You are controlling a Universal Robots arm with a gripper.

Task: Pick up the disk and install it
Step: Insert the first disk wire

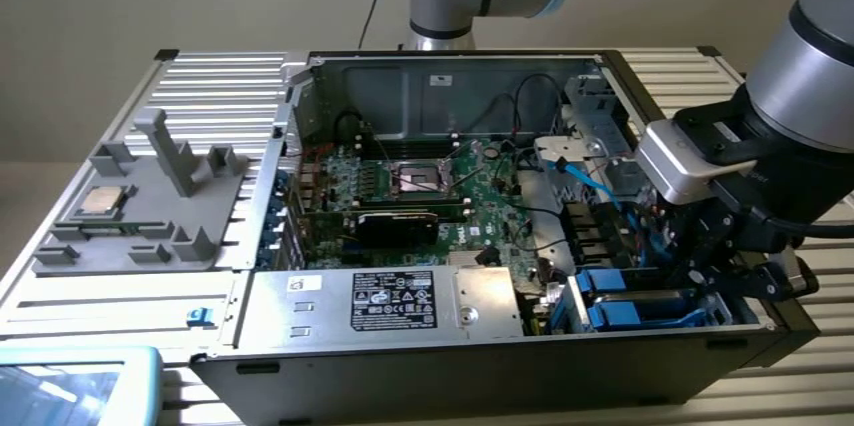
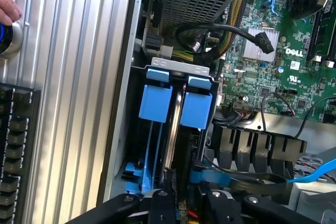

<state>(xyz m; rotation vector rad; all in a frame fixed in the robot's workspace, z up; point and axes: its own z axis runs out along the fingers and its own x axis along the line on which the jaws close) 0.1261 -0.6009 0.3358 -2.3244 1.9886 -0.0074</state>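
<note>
**Disk on edge in the drive bay, gripper closing on it**

The disk point(image 2: 177, 129) stands on edge in the drive bay point(image 2: 178, 68) at the corner of the open computer case point(image 1: 467, 371). Its thin silver side faces the wrist camera, and a blue rail tab point(image 2: 195, 111) caps its far end. Just beside it sits a second blue carrier point(image 2: 155, 103), its long rail running down the slot. The gripper point(image 2: 186, 203) is at the near end of the disk, with a black finger point(image 2: 161, 205) beside each face, and the jaws are closing on the disk.

In the exterior view the gripper point(image 1: 727, 281) is sunk low into the case at that view's right, over the blue bay point(image 1: 627, 311).

Next to the bay lies the green motherboard point(image 2: 283, 51), with black cables looping over it and a blue cable point(image 2: 315, 174) nearby. The large silver box with a black label point(image 1: 387, 301) fills the case's front edge.

Outside the case, a small square chip point(image 1: 100, 201) rests on a grey tray point(image 1: 147, 216) on the ribbed metal table point(image 1: 214, 76). A person's hand point(image 2: 5, 3) rests on a blue-ringed button point(image 2: 6, 38)
</note>
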